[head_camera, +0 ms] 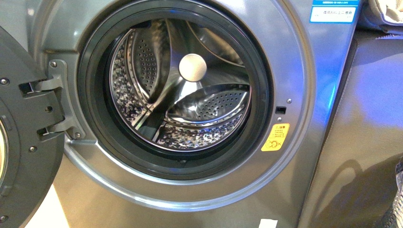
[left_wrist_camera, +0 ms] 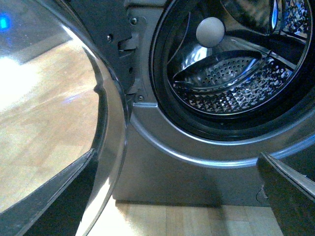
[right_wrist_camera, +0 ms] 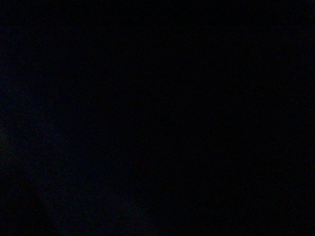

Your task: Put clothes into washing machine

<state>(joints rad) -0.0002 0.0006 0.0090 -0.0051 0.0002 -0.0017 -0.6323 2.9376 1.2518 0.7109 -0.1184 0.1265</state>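
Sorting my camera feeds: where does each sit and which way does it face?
Front: on the robot's body, facing straight into the washing machine drum; a bit of the right gripper shows at the lower right edge.
Left wrist: low beside the open door, looking up at the drum; left gripper fingers frame it.
Right wrist: dark.
Both lit views share the drum and door.

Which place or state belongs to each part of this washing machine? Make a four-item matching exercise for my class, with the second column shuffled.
Parts of the silver-grey washing machine

Column one:
1. round dark-grey door
2. perforated steel drum
3. yellow warning sticker
4. blue-white label

Column two:
a. top right of the machine's front
b. swung open on the left
c. right of the drum opening, low down
d. no garment seen inside

Pairs: 1-b, 2-d, 3-c, 4-a.
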